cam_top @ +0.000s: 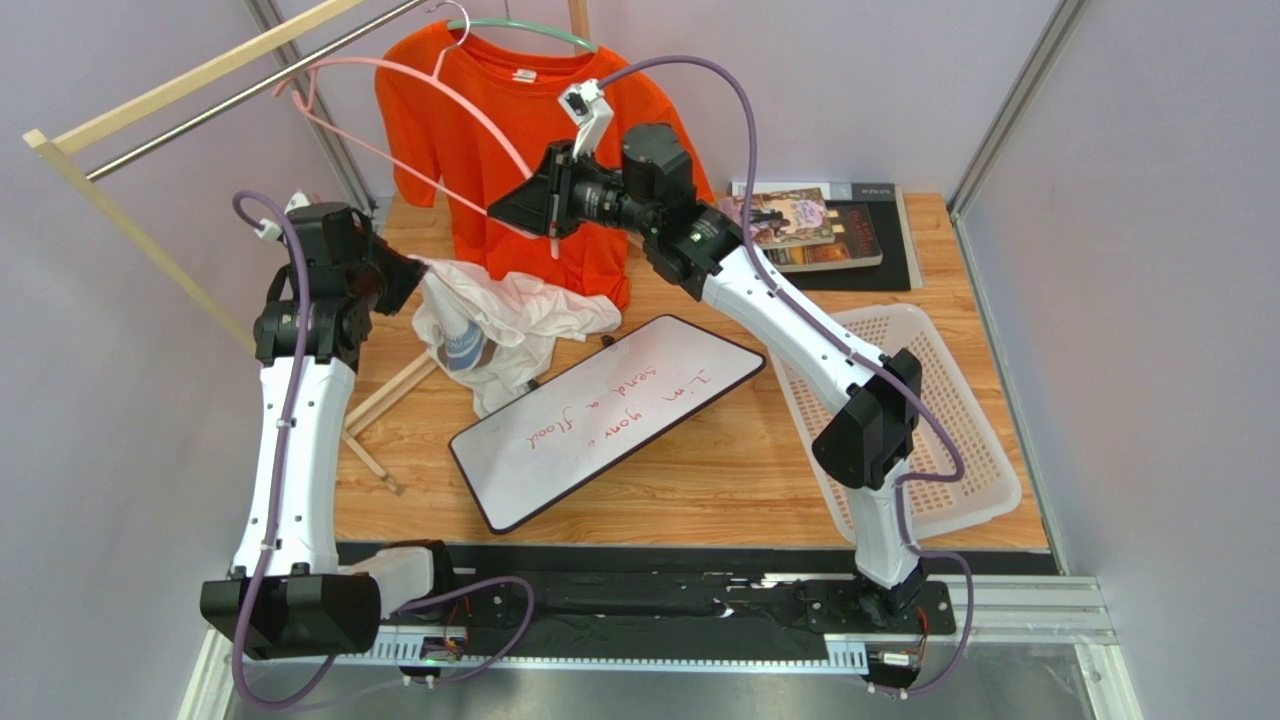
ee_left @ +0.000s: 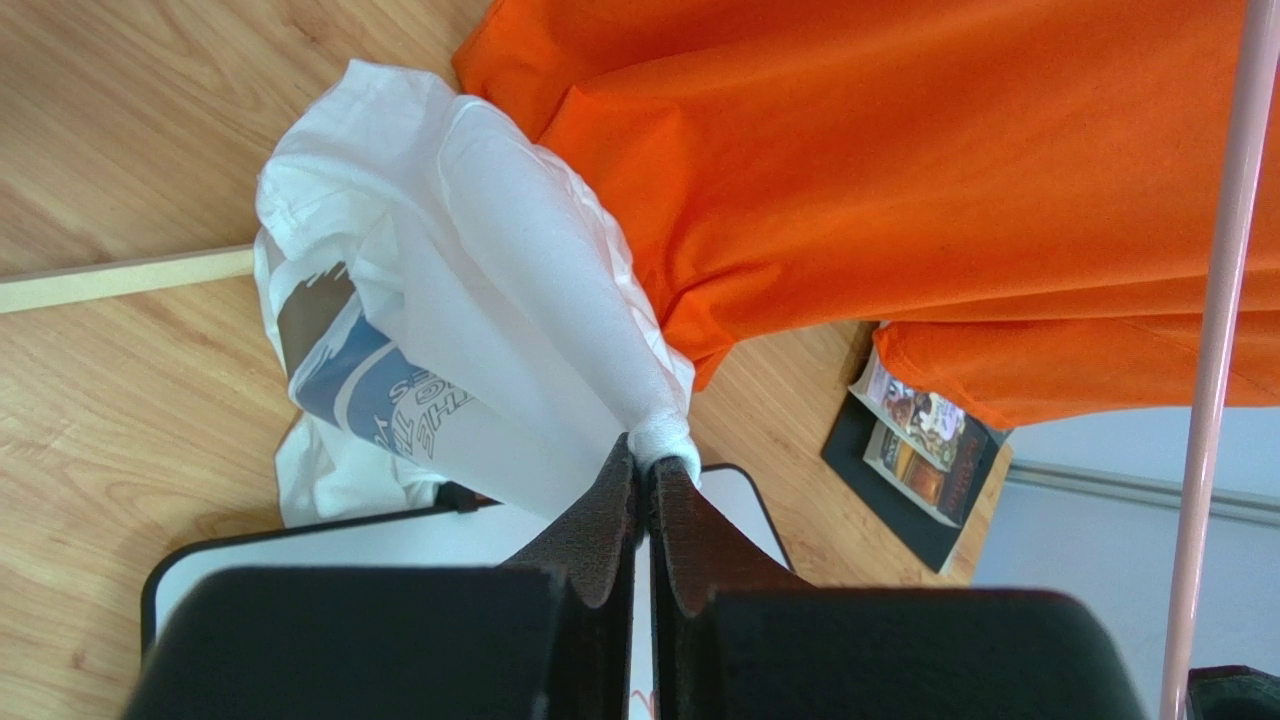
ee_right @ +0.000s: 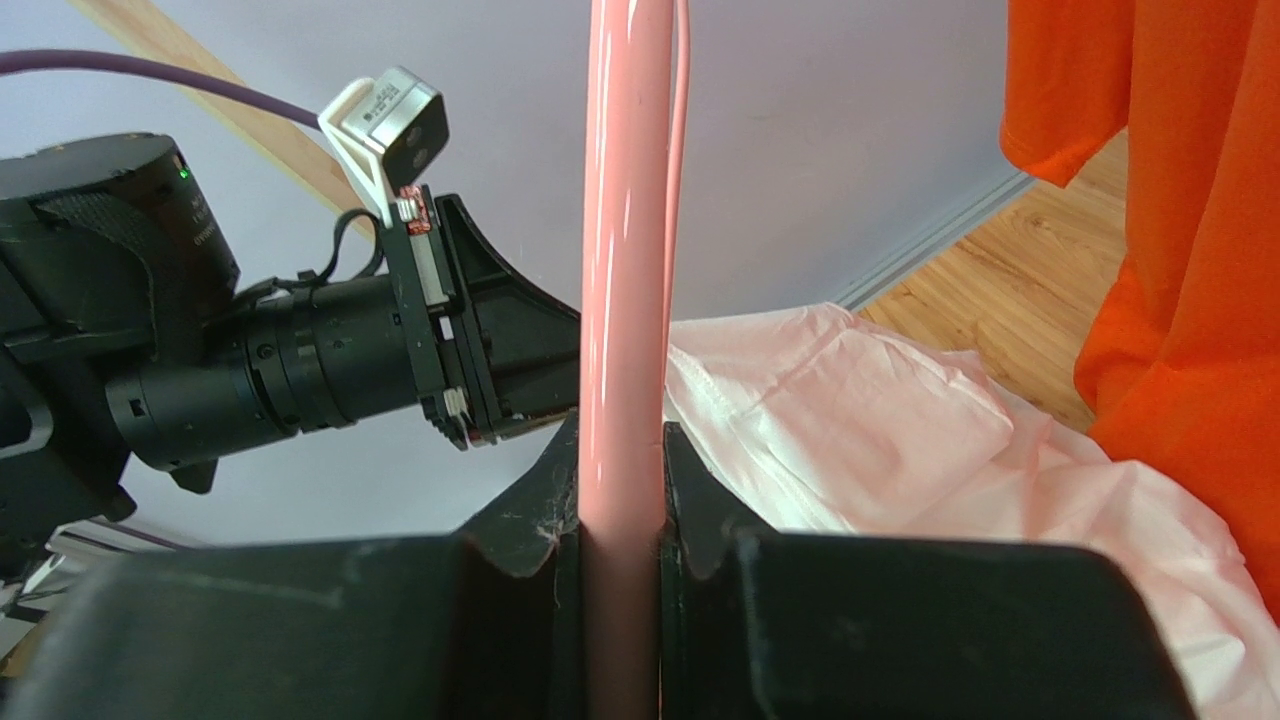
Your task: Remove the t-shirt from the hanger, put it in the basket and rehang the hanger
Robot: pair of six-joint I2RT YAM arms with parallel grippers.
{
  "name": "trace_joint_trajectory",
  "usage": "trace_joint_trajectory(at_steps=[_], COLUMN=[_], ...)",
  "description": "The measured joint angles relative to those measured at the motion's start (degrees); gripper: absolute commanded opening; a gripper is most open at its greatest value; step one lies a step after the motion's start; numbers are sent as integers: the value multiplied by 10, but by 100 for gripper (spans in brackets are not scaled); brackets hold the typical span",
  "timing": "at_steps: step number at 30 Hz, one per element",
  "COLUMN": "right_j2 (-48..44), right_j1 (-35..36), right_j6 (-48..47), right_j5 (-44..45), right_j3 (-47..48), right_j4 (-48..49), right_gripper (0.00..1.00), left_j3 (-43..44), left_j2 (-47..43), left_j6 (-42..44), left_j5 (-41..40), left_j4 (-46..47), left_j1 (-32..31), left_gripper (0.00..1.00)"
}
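Two shirts, two hangers: my left gripper pinches the white shirt, my right gripper clamps the pink hanger, the orange shirt hangs on the green hanger.

An orange t-shirt fills the upper centre of the overhead frame, hung on a pale green hanger. Just below it, at centre left, a white t-shirt carries a blue and brown print with white lettering. A pink hanger runs up the middle of the right wrist view. The table is honey-toned wood grain. At centre, a whiteboard has a black rim and red handwriting. A white mesh basket lies at right, and a book with a dark, multicoloured cover at upper right. The arms are white and black, trailing purple cables. The walls are pale grey.
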Motion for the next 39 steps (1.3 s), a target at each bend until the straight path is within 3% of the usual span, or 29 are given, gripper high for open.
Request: trace_joint_trajectory(at_steps=[9,39], right_j2=[-32,36], right_j1=[2,10], right_j6=[-9,-3], right_j5=[13,11], right_j3=[-49,69], right_j4=[2,-7], right_gripper=[0,0], left_j3=[-4,-18], left_j2=[-3,-15], left_j6=[0,2], left_j5=[0,-2], left_j4=[-2,-8], left_j1=[0,1], left_gripper=[0,0])
